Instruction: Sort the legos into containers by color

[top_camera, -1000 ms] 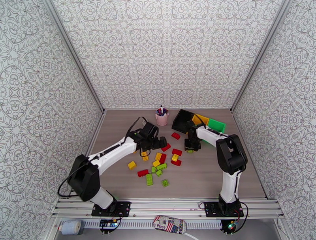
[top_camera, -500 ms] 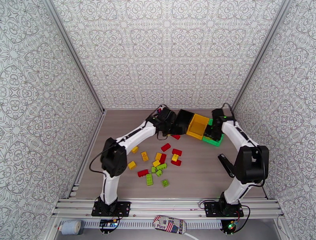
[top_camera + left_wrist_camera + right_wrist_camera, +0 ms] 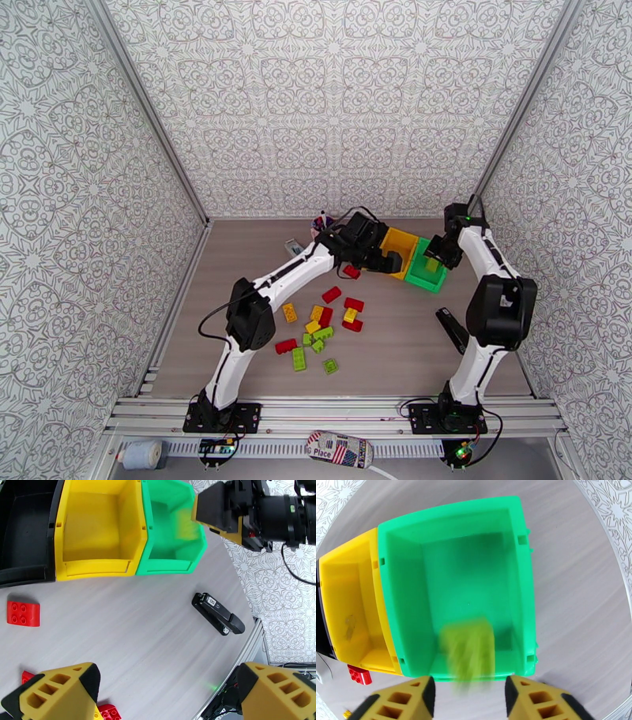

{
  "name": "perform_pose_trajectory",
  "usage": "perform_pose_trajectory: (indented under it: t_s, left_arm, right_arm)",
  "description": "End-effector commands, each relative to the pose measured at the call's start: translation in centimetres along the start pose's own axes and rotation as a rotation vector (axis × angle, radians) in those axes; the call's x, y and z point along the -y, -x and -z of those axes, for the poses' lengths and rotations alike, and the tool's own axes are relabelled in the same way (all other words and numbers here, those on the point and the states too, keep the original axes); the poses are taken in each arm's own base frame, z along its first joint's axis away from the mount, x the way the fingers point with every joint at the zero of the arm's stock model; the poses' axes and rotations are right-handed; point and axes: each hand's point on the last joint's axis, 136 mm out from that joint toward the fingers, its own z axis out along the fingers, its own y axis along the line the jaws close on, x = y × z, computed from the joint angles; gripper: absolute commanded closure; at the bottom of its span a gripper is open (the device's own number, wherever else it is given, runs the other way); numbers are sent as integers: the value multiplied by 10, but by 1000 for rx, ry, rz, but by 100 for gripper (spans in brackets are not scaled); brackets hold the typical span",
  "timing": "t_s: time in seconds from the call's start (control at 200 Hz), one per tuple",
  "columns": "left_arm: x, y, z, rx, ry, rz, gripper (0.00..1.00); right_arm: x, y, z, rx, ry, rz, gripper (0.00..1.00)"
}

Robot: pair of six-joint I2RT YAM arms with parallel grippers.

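top view, change: the right gripper has lifted from the table to above the green bin, where a lime green brick now shows. The left gripper has swung from the loose bricks to the black and yellow bins.
top view, meaning: one lime piece looks sorted; most red, yellow and green ones still lie unsorted.
left wrist, fingers: spread wide with nothing between them, hanging above bare wood near a red brick.
left wrist, bins: black bin, yellow bin and the green one stand joined; a lime blur sits in the green one, below the right gripper.
right wrist, fingers: parted and gripping nothing.
right wrist, brick: motion-blurred and free of the fingers, dropping into the near end of the green bin.
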Motion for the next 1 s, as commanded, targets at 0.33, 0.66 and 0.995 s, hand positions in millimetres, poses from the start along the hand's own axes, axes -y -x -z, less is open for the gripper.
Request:
perform_pose_trajectory:
  t_s: [0.33, 0.66, 0.995]
  left_arm:
    - [-71, -23, 64, 112, 269, 121, 3]
    - [-139, -88, 129, 189, 440, 339, 3]
    - [-181, -182, 187, 228, 573, 571, 1]
  right_arm:
    - [-49, -72, 39, -44, 126, 217, 39]
    - [-116, -230, 47, -166, 191, 552, 34]
    - [-134, -386, 53, -267, 218, 832, 28]
